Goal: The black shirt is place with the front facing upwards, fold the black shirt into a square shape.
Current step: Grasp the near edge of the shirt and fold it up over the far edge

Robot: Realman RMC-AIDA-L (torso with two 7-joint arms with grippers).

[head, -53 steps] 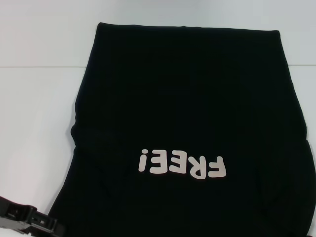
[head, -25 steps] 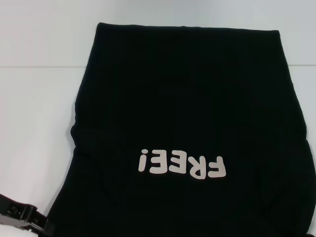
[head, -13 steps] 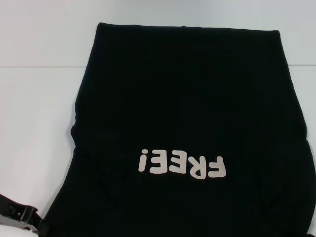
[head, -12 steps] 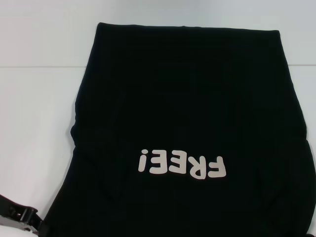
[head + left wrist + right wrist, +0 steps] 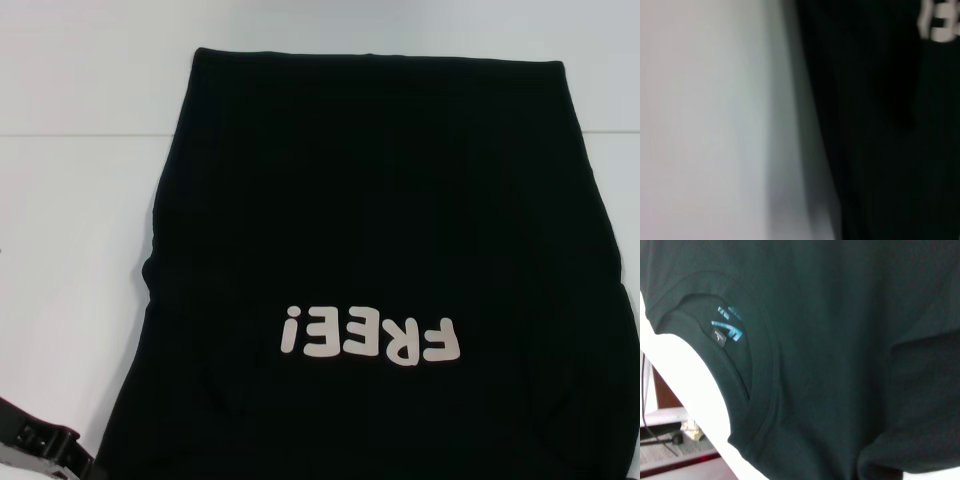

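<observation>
Down at the lower left corner of the head view, only a dark part of the left gripper [image 5: 40, 450] shows, just beside the shirt's left edge; whether its fingers are open or closed cannot be told, though it likely holds a thin layer of that edge. The left wrist view shows only that edge against the white table [image 5: 70, 220].

Across the middle and right of the head view the black shirt [image 5: 380, 220] lies flat, front up, filling most of the frame. Its long axis runs from the top of the frame to the bottom. The hem is at the top, and the "FREE!" print [image 5: 370, 338] reads upside down low in the frame, so the collar points toward the robot. The right wrist view shows that collar [image 5: 757, 385] with its blue neck label [image 5: 727, 325] near the table's edge. The right gripper is not seen.

As a judgement, the cloth is light, soft and limp; it will sag and drag rather than hold shape. Pinching both layers at an outer edge or shoulder corner looks best.
</observation>
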